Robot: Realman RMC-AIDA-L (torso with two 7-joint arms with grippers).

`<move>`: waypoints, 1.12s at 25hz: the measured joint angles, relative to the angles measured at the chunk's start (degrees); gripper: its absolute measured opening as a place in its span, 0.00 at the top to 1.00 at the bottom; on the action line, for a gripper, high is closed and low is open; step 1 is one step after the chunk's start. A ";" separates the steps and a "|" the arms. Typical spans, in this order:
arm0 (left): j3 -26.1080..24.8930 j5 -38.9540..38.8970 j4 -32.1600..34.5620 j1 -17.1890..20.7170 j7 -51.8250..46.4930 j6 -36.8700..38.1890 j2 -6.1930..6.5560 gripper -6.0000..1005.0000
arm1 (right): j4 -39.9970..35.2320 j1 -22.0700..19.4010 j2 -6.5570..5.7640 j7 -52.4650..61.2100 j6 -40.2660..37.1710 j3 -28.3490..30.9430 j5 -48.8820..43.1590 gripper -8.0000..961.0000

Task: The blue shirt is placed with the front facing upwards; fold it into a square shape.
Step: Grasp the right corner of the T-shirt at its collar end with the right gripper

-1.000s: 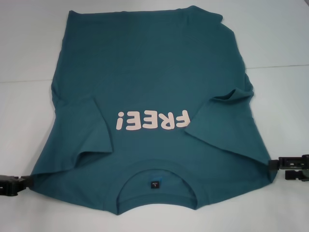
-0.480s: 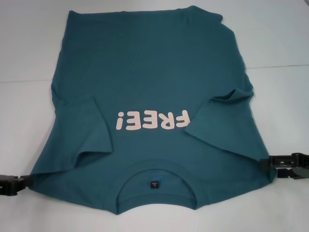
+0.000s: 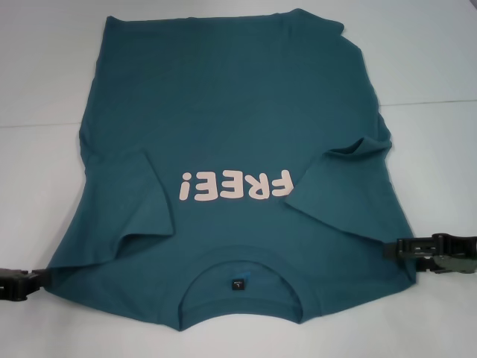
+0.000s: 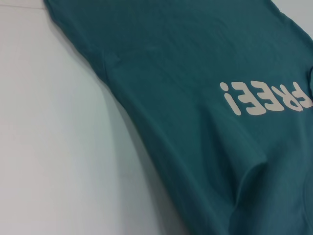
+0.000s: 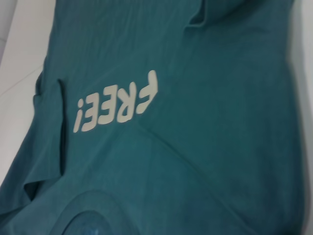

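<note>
With jaw state indiscernible, seat the left gripper (image 3: 33, 278) and right gripper (image 3: 395, 248) squarely on the blue shirt (image 3: 238, 134) shoulders before lifting evenly.

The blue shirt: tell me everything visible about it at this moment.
The blue shirt is a teal short-sleeved tee of soft knit, lying front up on the white table, collar nearest the robot. Pale pink "FREE!" print across the chest, ribbed round collar, small dark neck tag. Both sleeves are folded inward over the body. The left pincer and right pincer sit at its shoulder edges.
</note>
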 joint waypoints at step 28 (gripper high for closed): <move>0.12 -0.32 -0.89 -0.62 0.38 -1.39 0.00 0.99 | -0.11 -1.68 -0.33 -0.56 -1.23 0.12 0.35 0.02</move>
